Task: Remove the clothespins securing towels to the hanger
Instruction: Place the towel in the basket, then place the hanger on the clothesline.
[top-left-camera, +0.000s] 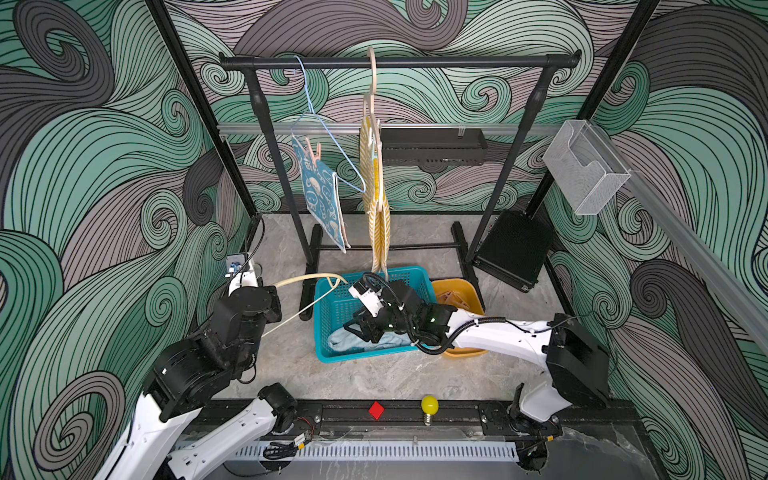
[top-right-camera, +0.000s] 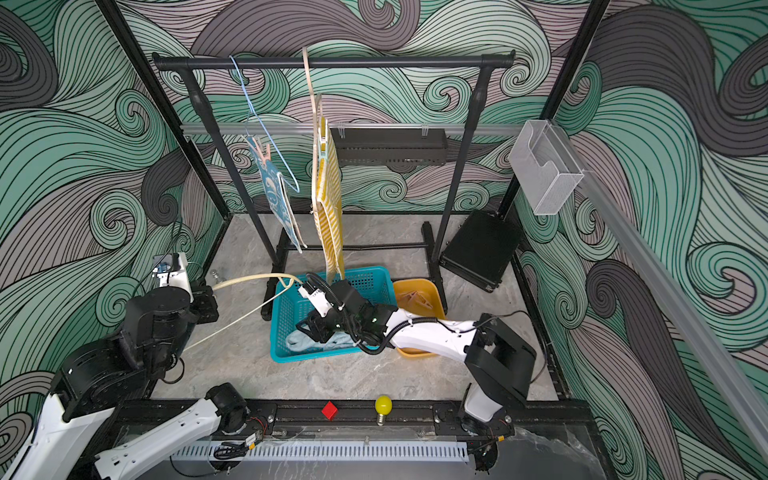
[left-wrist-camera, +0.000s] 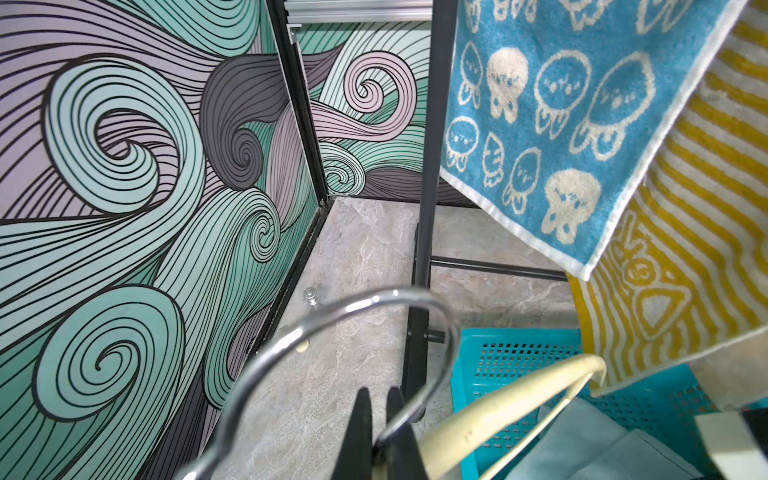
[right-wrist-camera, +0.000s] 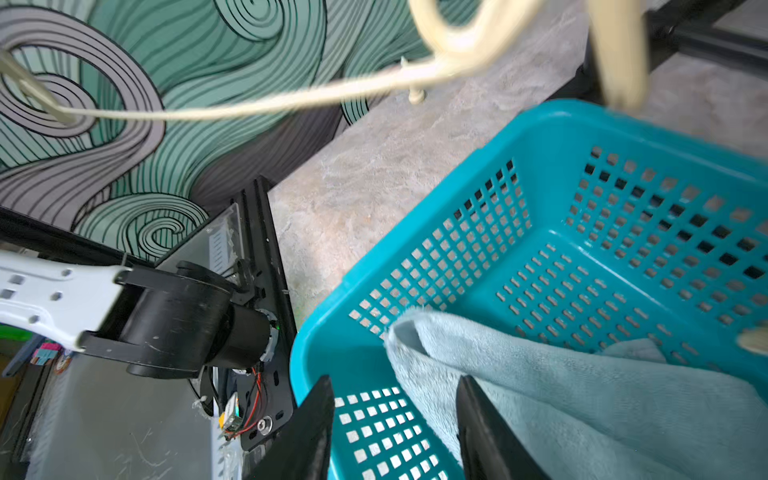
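With left fingers (left-wrist-camera: 359, 436) clenched on hook of bare hanger (left-wrist-camera: 498, 411) and right fingers (right-wrist-camera: 316, 432) released over pale towel (right-wrist-camera: 582, 395) in basket (right-wrist-camera: 557, 137), keep right low at the basket, then close its fingers by the bare hanger.

We see pink clothespins (top-left-camera: 312, 150) holding the bunny towel (top-left-camera: 322, 199) on its blue hanger (top-left-camera: 308, 99), beside the yellow striped towel (top-left-camera: 376, 208). The pale-blue towel (top-left-camera: 347, 338) lies in the teal basket (top-left-camera: 319, 324), a bare cream hanger (top-left-camera: 307, 276) above.
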